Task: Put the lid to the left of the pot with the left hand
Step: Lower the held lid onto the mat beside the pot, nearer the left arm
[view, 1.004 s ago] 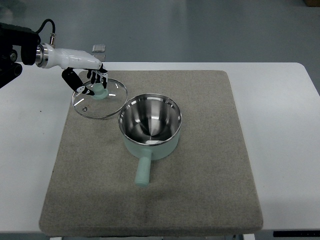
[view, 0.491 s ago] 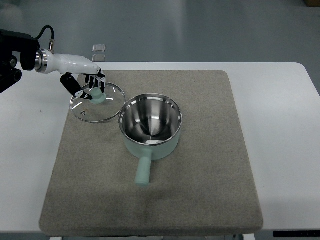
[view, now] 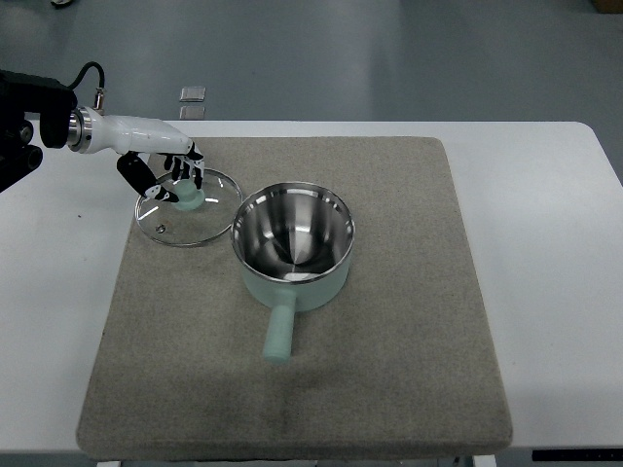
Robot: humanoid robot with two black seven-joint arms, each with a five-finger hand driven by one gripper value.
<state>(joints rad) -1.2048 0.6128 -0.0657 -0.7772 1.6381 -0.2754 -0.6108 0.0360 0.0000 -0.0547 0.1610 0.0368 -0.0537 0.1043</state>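
Grey floor surrounds a white table (view: pixel 545 292) covered by a grey felt mat (view: pixel 389 370). On the mat stands a mint-green pot (view: pixel 292 248) with its handle pointing toward the camera, steel inside showing. Just left of it, nearly touching its rim, is the glass lid (view: pixel 188 206), which looks flat or close to flat on the mat's upper left corner. The left hand (view: pixel 167 167), its arm coming in from the left edge, has its fingers (view: pixel 187 175) curled around the lid's mint knob (view: pixel 189 197). The step appears to be the set-down. It would go best by lowering until the whole rim rests level, clear of the pot, then spreading the fingers gently and lifting straight up so the knob is not dragged.
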